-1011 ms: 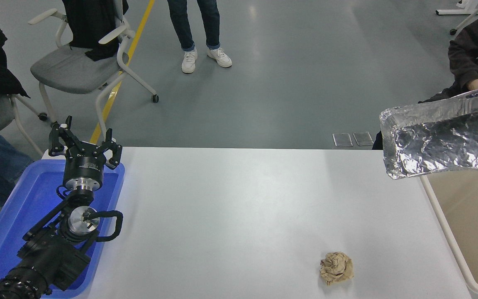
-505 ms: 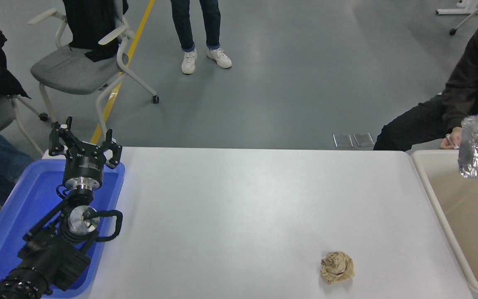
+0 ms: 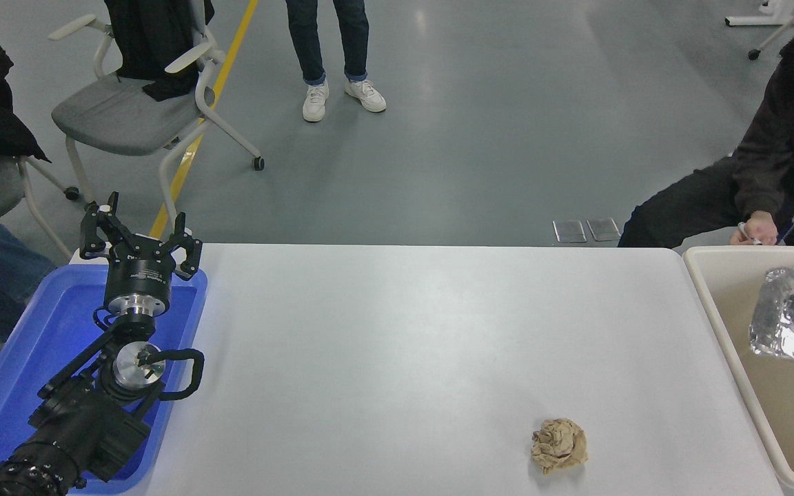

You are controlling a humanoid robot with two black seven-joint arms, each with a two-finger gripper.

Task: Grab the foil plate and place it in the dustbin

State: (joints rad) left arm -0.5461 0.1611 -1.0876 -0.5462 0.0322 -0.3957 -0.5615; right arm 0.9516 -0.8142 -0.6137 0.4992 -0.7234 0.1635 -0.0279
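Foil plate [image 3: 793, 326] at dustbin [image 3: 717, 324]

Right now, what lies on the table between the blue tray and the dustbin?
In the head view, only a crumpled brown paper ball, near the front edge toward the dustbin. The rest of the white table from the blue tray is bare.

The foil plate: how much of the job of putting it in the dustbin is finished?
It looks nearly done: the foil plate is at the dustbin. The right arm is out of view, and the left gripper sits parked over the blue tray, fingers open. Whether the plate has settled or is still held is unclear.
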